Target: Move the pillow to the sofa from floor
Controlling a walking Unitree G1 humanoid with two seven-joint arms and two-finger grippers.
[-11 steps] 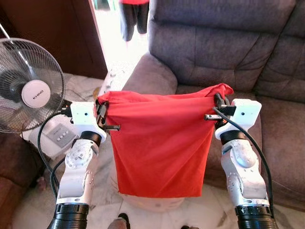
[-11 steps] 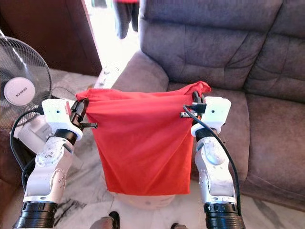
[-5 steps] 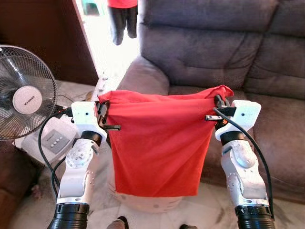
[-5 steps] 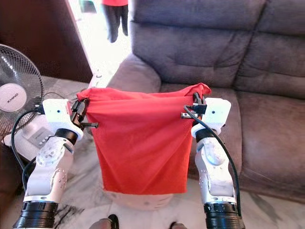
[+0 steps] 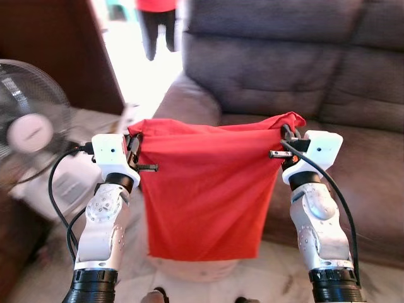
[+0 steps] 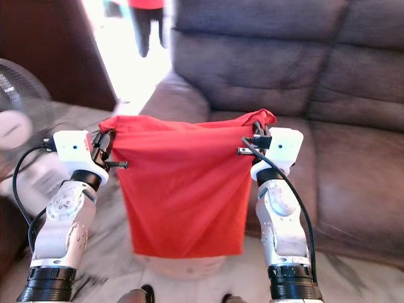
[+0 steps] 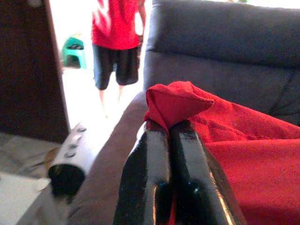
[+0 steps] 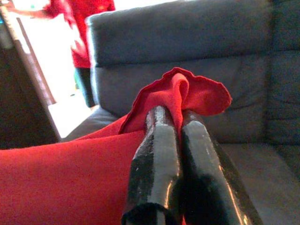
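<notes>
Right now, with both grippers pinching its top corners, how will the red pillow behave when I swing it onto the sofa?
The red pillow hangs flat and limp, so it is probably floppy and light. The left gripper and right gripper each pinch only a bunched corner, so a fast swing might tug it loose. It will likely slump on the sofa.

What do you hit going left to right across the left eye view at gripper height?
fan → left gripper → red pillow → right gripper → sofa seat
</notes>
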